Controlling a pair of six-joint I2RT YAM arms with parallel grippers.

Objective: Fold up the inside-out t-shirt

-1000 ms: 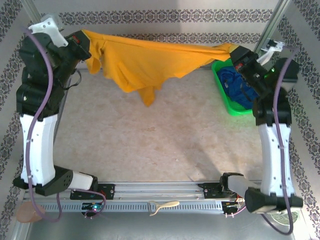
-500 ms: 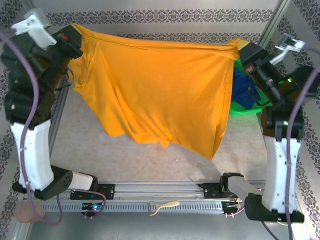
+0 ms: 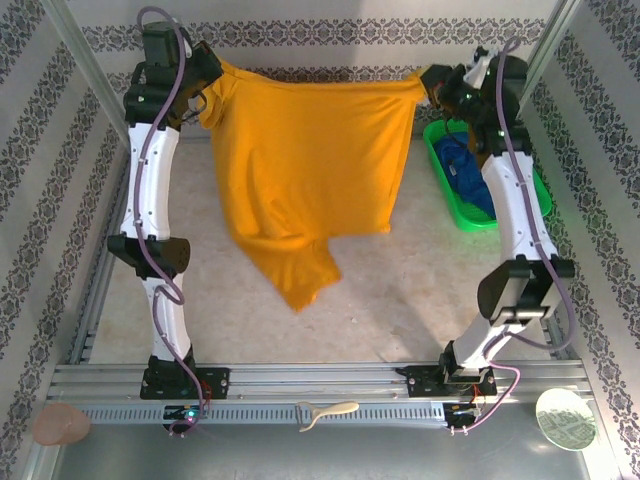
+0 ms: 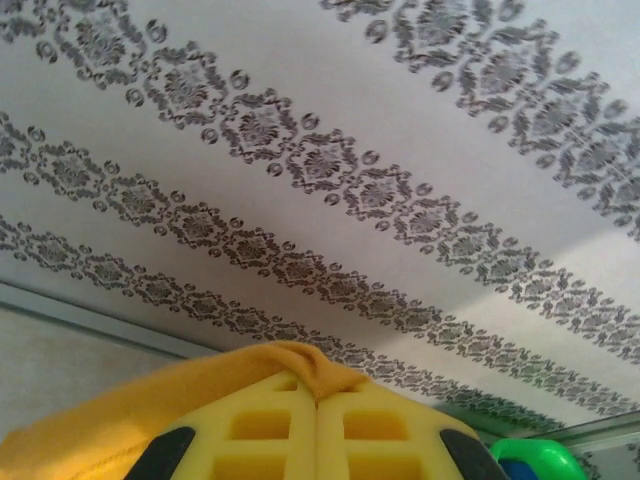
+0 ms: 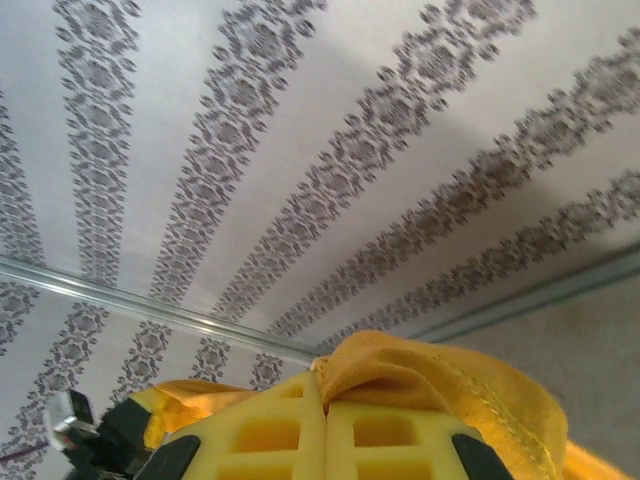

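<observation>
The inside-out t-shirt [image 3: 305, 160], plain orange-yellow, hangs stretched between both arms at the far end of the table, its lower part trailing down to the tabletop near the middle. My left gripper [image 3: 208, 78] is shut on its top left corner; a fold of the cloth [image 4: 310, 365] bulges out between the closed yellow fingers [image 4: 260, 430]. At the top right corner my right gripper [image 3: 432, 85] is shut too, with a hemmed edge [image 5: 450, 385] pinched between its fingers [image 5: 260, 435].
A green bin [image 3: 455, 195] holding a dark blue garment [image 3: 462, 170] stands at the right under the right arm. Patterned walls close in the table on three sides. A pale strip [image 3: 325, 412] lies on the near rail, a round disc [image 3: 565, 420] at the near right.
Both arms have come down and reached out to the far wall, carrying the shirt with them. It now hangs narrower and further back, uncovering the green bin.
</observation>
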